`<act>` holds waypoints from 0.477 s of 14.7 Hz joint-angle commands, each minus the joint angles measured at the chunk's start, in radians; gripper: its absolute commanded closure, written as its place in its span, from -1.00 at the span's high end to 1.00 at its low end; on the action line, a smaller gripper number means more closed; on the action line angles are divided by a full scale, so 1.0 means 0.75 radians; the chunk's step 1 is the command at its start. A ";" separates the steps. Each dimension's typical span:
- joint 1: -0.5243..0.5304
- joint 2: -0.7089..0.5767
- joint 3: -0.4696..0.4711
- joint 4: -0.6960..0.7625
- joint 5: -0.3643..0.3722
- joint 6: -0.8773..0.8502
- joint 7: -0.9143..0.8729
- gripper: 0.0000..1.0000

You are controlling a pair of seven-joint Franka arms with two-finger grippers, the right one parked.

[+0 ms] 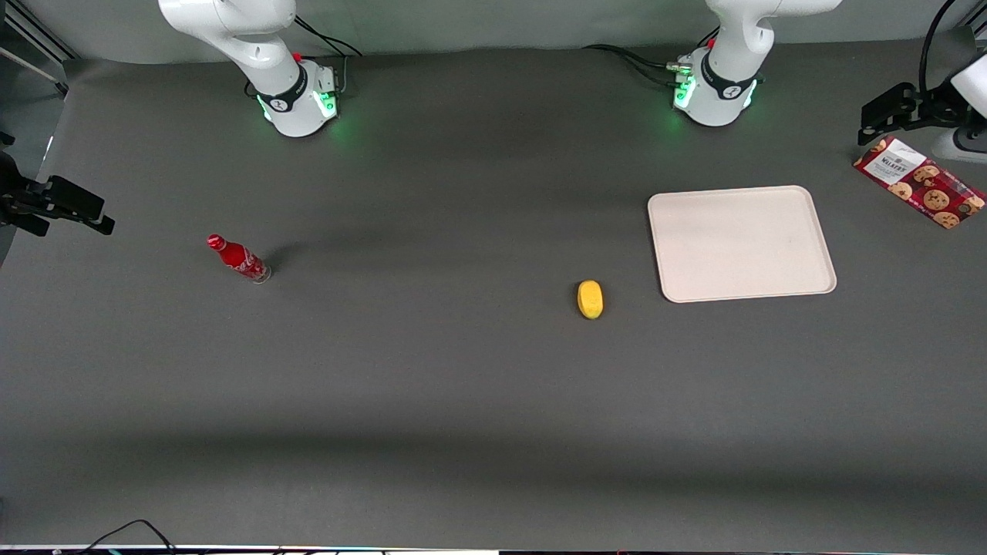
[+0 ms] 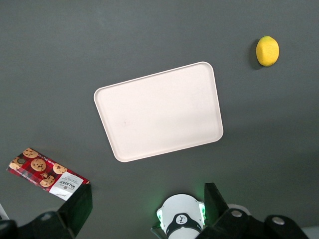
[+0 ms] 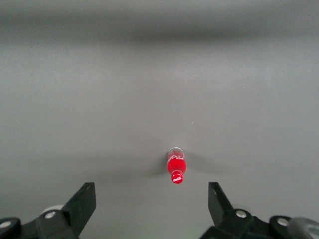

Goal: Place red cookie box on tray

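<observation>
- So you're basically sitting at the starting line here: nothing of the job is looking done yet, as far as I can judge.
- The red cookie box (image 1: 918,182) is lying flat on the table (image 1: 432,385), out at the working arm's end, roughly at 2 o'clock from the tray (image 1: 741,243) in the front view. It's clearly apart from the tray, not touching it.
- The tray is sitting bare, with nothing resting in it.
- Your gripper (image 2: 144,201) is hanging high above the table, looking down on both tray and box. Its fingers (image 2: 77,206) are standing spread wide, gripping nothing at all.
- In the front view the gripper is hovering just above the box's white-label end, at the edge of the shot.
- The yellow lemon (image 1: 590,299) is sitting at about 8 o'clock off the tray, and the small red bottle (image 1: 239,259) is way over toward the parked arm's end. You're ignoring both.
- What you're still looking at, I'd say: dropping down, grabbing the box, carrying it over, setting it on the tray.
</observation>
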 commanded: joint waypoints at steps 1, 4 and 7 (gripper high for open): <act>-0.001 -0.012 -0.020 -0.007 0.017 0.008 -0.005 1.00; -0.001 -0.006 -0.016 -0.005 0.017 -0.002 -0.017 1.00; 0.003 0.008 0.070 -0.007 0.038 -0.015 -0.007 1.00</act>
